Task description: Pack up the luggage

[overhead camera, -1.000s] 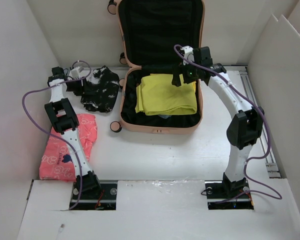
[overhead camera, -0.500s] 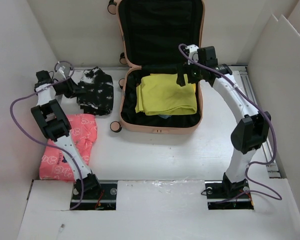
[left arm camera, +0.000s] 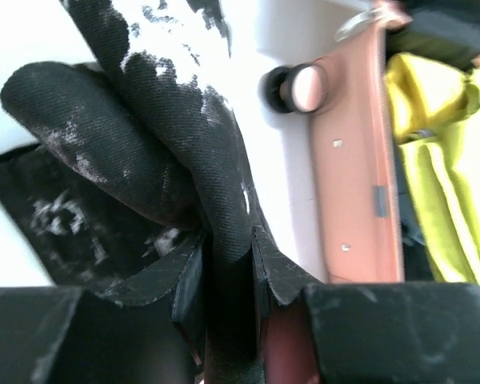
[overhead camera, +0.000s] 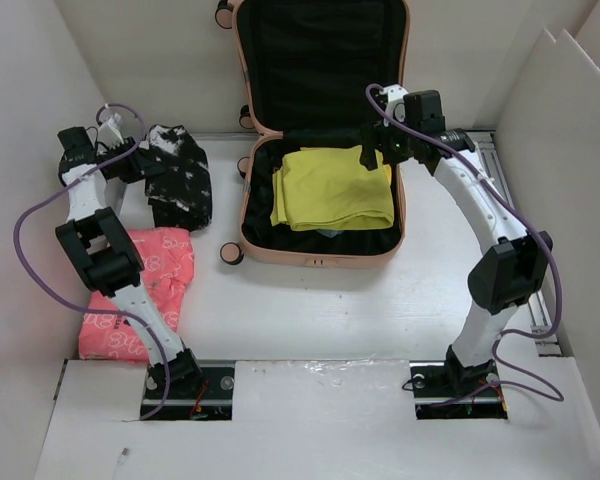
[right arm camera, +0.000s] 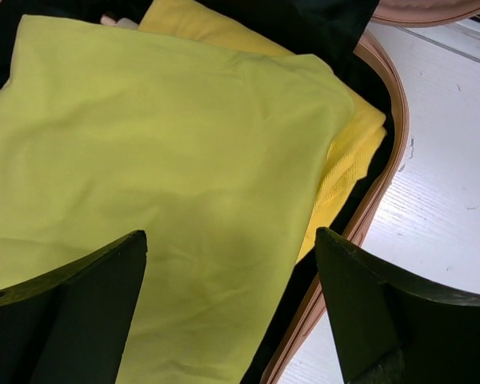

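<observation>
- The luggage (overhead camera: pixel 320 257) lies open at the back centre of the table (overhead camera: pixel 310 310), a yellow cloth (overhead camera: pixel 330 190) inside.
- The left gripper (left arm camera: pixel 224 264) pinches a black garment (left arm camera: pixel 168 144), left of the luggage.
- The right gripper (right arm camera: pixel 230 240) hangs open over the yellow cloth.
- A pink cloth (overhead camera: pixel 140 290) lies beside the left arm.

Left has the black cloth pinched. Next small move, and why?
Probably open the left gripper, letting the black cloth down on the table, then grip it again. Its fingers are shut on the cloth, which is outside, left of the suitcase. The yellow cloth already lies inside, with the right gripper open above it.
</observation>
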Robot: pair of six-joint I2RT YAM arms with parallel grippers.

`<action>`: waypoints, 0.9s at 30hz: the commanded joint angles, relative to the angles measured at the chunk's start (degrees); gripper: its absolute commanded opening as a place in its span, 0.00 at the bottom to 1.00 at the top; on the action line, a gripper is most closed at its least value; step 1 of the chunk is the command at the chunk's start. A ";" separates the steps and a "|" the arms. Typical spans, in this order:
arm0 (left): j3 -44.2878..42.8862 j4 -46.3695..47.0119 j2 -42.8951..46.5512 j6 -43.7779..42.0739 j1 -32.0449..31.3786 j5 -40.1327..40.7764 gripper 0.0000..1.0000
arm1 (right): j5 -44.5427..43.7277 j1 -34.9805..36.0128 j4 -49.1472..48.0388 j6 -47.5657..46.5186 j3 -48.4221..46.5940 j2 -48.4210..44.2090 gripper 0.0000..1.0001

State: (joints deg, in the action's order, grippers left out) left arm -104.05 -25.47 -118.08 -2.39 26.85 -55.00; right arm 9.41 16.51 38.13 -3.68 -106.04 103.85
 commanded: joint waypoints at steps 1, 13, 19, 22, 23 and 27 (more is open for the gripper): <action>-2.03 -2.02 -1.70 -3.13 0.13 1.64 0.00 | -0.71 -0.34 -1.13 -0.54 1.01 -3.56 0.90; -2.56 -12.23 -9.27 -10.60 0.13 18.53 0.68 | -1.24 -0.34 -1.65 -0.54 3.47 -4.10 0.90; -5.72 -18.29 -13.75 -16.77 -1.71 21.42 0.91 | -0.71 -0.34 -1.65 -0.54 4.00 -3.57 0.90; -6.25 -19.00 -16.03 -18.43 -1.71 20.48 1.00 | -0.71 -0.34 -1.65 -0.54 3.47 -3.57 0.90; -7.73 -20.13 -17.61 -18.96 -1.71 19.24 1.00 | -0.71 -0.34 -1.65 -0.54 2.86 -3.57 0.90; -14.85 -28.81 -22.79 -22.47 -1.71 10.99 1.00 | -1.24 -0.34 -0.52 -0.54 0.05 -1.73 0.90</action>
State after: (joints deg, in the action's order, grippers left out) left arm -115.72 -45.06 -135.57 -20.49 25.52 -38.89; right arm 8.91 16.51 38.41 -3.68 -102.35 102.61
